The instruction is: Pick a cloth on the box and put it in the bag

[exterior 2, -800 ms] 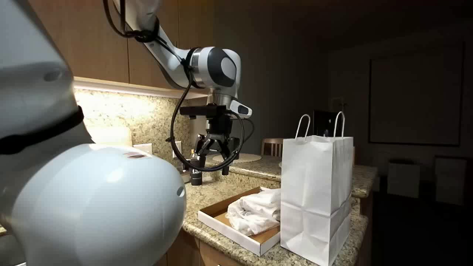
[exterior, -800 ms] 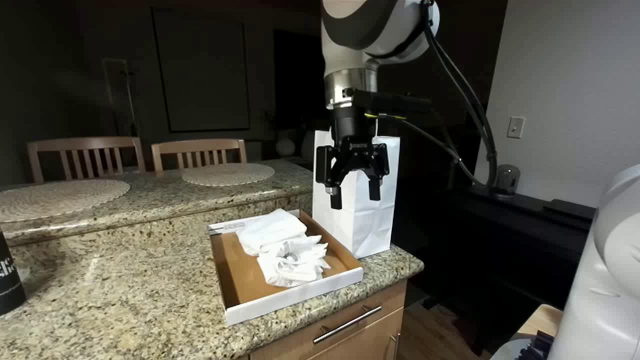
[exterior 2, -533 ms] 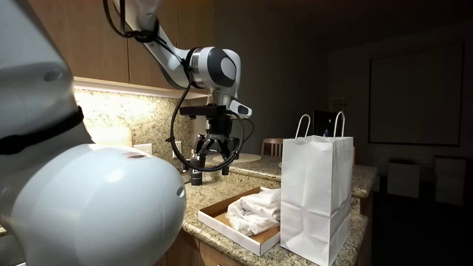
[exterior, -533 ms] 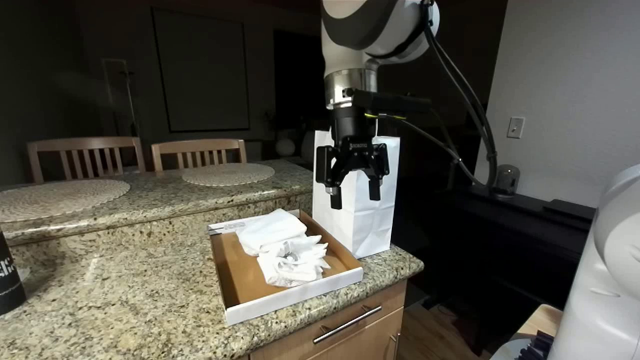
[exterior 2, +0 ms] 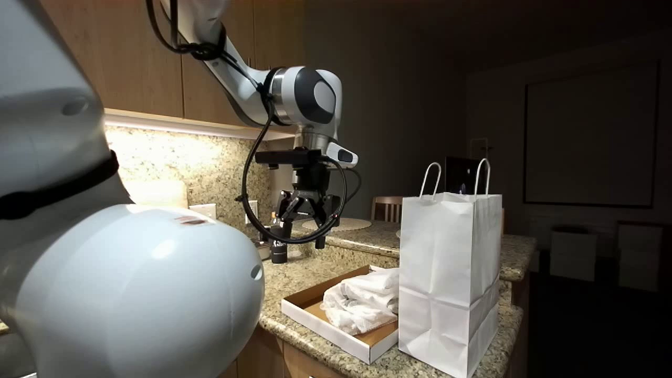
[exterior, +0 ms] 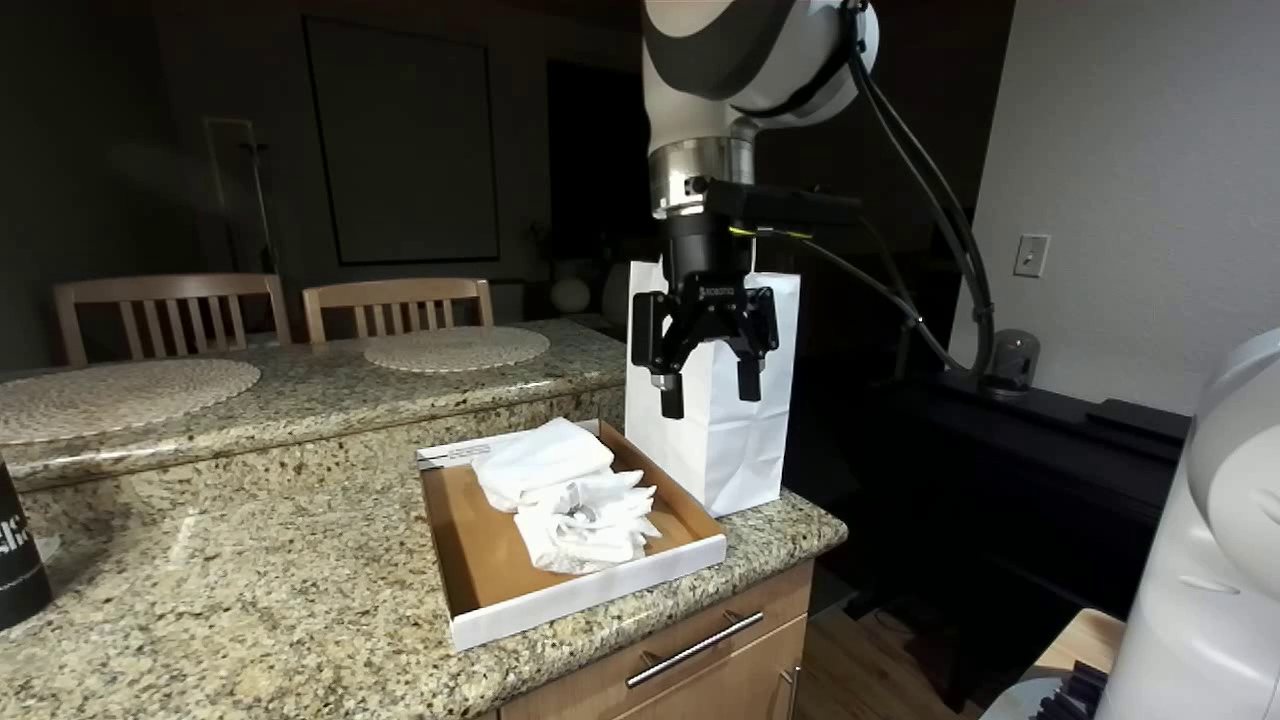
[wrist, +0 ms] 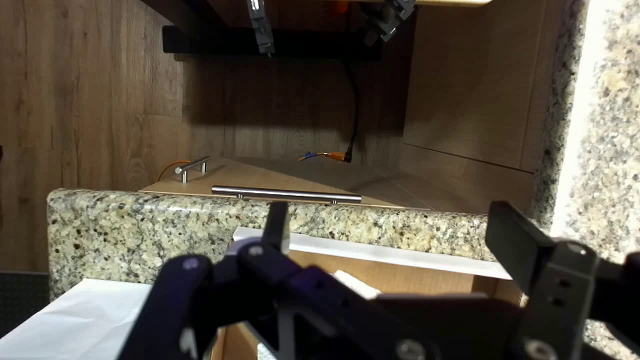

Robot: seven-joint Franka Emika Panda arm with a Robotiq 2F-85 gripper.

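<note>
White cloth lies in two bunches in the shallow box, a smoother folded one (exterior: 545,462) and a crumpled one (exterior: 592,522) touching it. The cloth also shows in an exterior view (exterior 2: 362,304); in the wrist view only slivers (wrist: 356,285) show past my fingers. The box (exterior: 590,597) has white outer walls and a brown inside. The white paper bag (exterior 2: 436,262) stands upright beside the box, with two handles; its inside is hidden. My gripper (exterior: 711,392) is open and empty, pointing down above the box, well clear of the cloth. Its spread fingers also show in the wrist view (wrist: 390,225).
The granite counter (exterior: 250,600) ends close to the box and bag, above a drawer with a metal handle (exterior: 695,650). A raised ledge with round woven mats (exterior: 457,347) runs behind. A dark bottle (exterior 2: 279,247) stands at the back of the counter.
</note>
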